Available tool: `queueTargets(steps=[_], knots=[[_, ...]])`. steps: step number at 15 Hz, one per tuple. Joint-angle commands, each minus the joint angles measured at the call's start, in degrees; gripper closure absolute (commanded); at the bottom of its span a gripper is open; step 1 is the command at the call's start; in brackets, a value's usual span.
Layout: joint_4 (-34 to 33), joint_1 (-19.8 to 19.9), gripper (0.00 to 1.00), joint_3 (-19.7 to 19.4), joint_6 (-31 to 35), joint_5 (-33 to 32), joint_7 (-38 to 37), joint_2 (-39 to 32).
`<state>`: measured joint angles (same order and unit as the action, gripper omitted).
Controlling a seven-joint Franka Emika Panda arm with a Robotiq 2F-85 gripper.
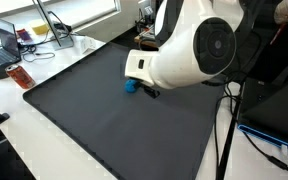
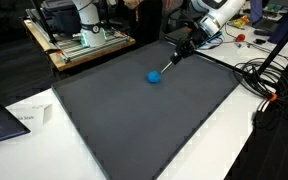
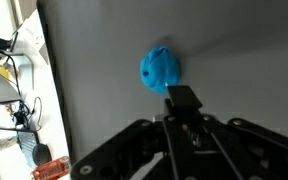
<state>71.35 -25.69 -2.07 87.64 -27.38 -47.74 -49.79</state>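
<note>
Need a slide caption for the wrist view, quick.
Shut end effector poised right beside a blue ball on the dark grey mat.

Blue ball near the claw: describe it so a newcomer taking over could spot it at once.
Look at the big dark grey mat that covers most of the white table. Near the middle of it, just off the tip of the shut claw, sits the blue ball. It is small, round and bright blue, the only coloured thing on the plain dark mat.
</note>
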Motion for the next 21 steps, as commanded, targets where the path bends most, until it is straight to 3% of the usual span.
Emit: queueTargets(steps=[1, 21], knots=[[-2.69, -0.26, 0.97, -0.66, -2.52, -0.26, 0.33, -2.0], [0.18, 4.15, 0.97, -1.94, -3.18, 1.34, 0.13, -3.58]])
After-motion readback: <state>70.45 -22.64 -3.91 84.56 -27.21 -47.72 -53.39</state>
